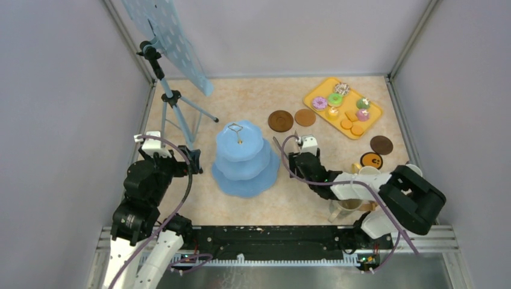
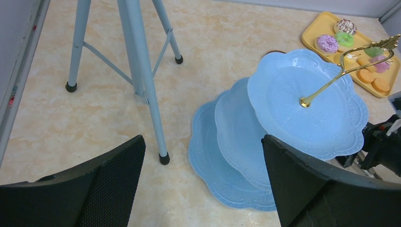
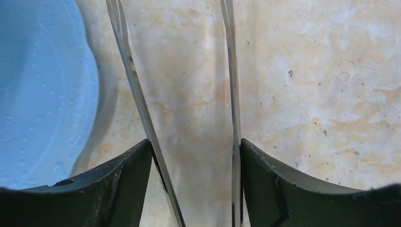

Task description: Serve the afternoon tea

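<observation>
Beside scalloped blue tiered stand (image 1: pixel 244 177): right jaws clamp thin metal tongs (image 3: pixel 137 94); left jaws apart.

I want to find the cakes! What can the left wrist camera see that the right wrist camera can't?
Only the left wrist view shows the tripod, the gold handle on the blue tiered stand, and the yellow tray with donuts and biscuits, seen past the open left gripper. Only the right wrist view shows the metal tongs, both blades held between the fingers of the right gripper. Both show some of the blue stand and the beige table.
</observation>
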Tool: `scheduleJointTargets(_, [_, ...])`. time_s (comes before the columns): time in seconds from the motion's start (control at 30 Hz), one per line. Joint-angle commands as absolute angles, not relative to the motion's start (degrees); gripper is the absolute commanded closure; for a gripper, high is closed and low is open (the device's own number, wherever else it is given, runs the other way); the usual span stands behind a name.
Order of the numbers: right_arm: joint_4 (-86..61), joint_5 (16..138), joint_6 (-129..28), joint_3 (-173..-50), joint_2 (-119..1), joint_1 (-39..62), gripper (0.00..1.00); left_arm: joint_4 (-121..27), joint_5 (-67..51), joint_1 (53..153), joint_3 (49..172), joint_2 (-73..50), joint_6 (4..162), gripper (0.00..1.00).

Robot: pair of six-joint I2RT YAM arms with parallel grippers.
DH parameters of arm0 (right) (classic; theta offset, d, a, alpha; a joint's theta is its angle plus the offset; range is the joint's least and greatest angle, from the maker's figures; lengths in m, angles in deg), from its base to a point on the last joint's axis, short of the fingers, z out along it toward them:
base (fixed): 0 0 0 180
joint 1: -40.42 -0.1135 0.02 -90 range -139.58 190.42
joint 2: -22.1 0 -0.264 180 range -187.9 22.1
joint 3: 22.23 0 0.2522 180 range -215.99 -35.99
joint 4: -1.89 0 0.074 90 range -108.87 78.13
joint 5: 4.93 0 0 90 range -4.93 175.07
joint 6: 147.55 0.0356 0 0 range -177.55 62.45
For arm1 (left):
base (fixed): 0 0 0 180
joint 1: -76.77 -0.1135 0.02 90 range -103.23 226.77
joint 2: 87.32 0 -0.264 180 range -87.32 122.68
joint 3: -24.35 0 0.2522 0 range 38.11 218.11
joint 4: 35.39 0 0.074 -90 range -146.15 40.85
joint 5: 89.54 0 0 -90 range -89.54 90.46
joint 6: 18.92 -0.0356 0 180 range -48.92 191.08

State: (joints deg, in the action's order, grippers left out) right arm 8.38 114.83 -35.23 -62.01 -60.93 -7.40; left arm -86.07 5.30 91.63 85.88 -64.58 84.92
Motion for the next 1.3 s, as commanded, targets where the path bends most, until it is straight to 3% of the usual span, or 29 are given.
scheduleJointTargets(0.0, [-3.6,111.5,-34.5,-67.4,-54.0,-7.7,0.36,-83.9,4.2,90.9,85.7,-64.2,84.3,0.01])
scheduleJointTargets(0.2, [-11.3,105.1,-33.7,-70.2,-46.6,-3.7,0.4,-83.9,4.2,90.7,85.5,-64.6,84.3,0.01])
scheduleJointTargets(0.63, [-40.8,98.4,-35.8,-92.0,-43.4,5.9,0.44,-83.8,4.0,90.1,85.5,-64.5,84.2,0.01])
scheduleJointTargets(1.0, [-49.6,88.5,-40.4,-105.2,-51.4,26.4,0.45,-84.0,3.6,89.7,85.8,-62.0,84.2,0.01])
scheduleJointTargets(1.27, [-52.0,88.8,-42.8,-114.7,-61.0,33.0,0.47,-84.0,4.3,89.7,85.8,-61.5,84.4,0.01])
